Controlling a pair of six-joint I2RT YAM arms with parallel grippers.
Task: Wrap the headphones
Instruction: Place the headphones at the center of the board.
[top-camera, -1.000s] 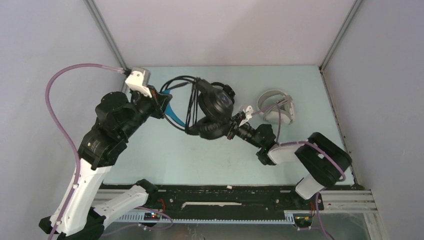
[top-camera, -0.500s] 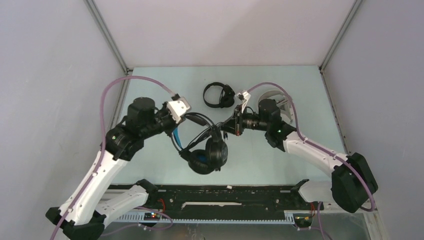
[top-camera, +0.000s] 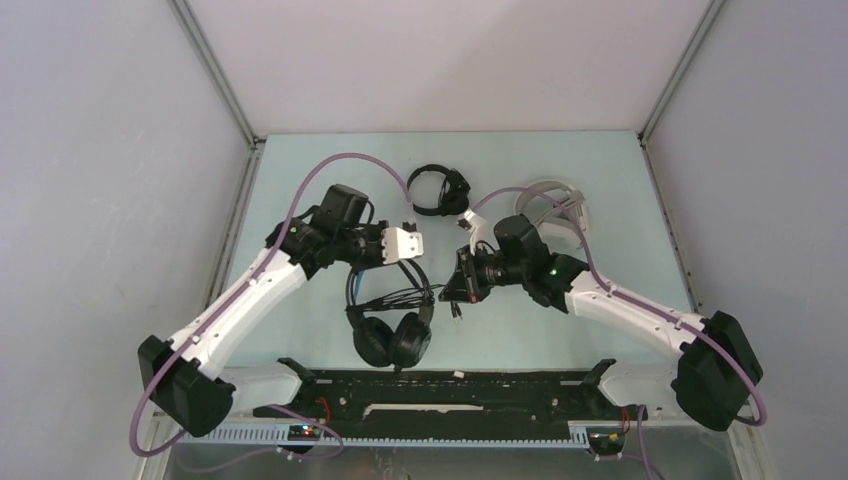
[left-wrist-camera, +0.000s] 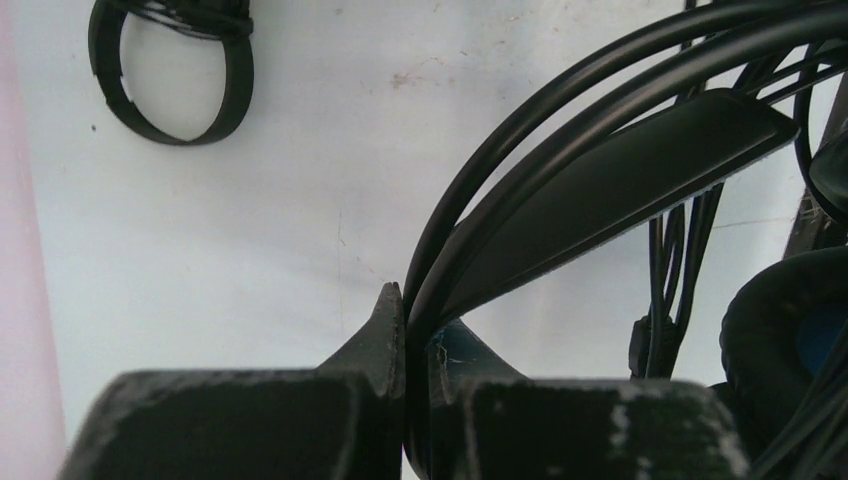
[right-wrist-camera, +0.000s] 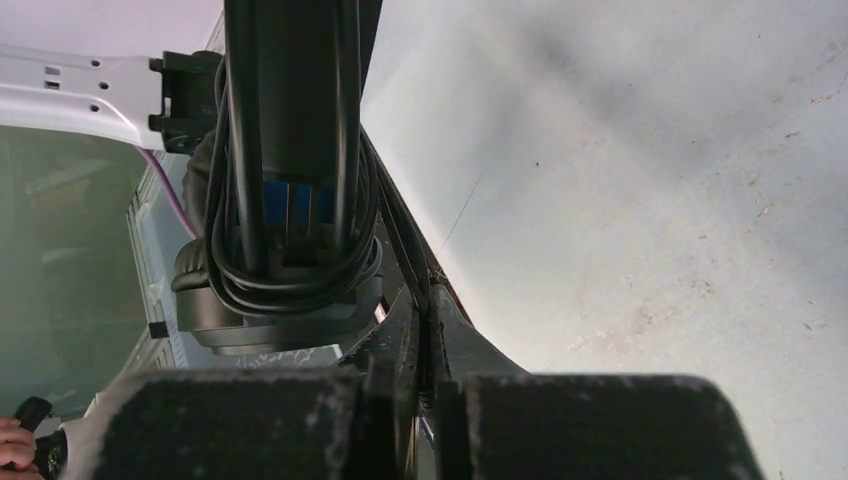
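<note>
Black, bulky, blue-lined padded headphones (top-camera: 390, 338) hang near the table's (top-camera: 600, 200) front centre, your left gripper (left-wrist-camera: 405, 305) clamped on the stiff headband (left-wrist-camera: 600, 190), your right gripper (right-wrist-camera: 425, 310) pinching what looks like the limp, slippery cable (top-camera: 400, 297); hold by the band.

The bulky black headset (top-camera: 392, 338) and its looped cable (top-camera: 398, 297) stretch across the middle front, strung between the left gripper (left-wrist-camera: 415, 305) and right gripper (right-wrist-camera: 425, 305), barring passage there. The slim black headset (top-camera: 437, 190) occupies back centre, the white headset (top-camera: 556, 212) back right, beside the right arm (top-camera: 620, 305). Bare table (top-camera: 300, 168) lies open at back left and far right
</note>
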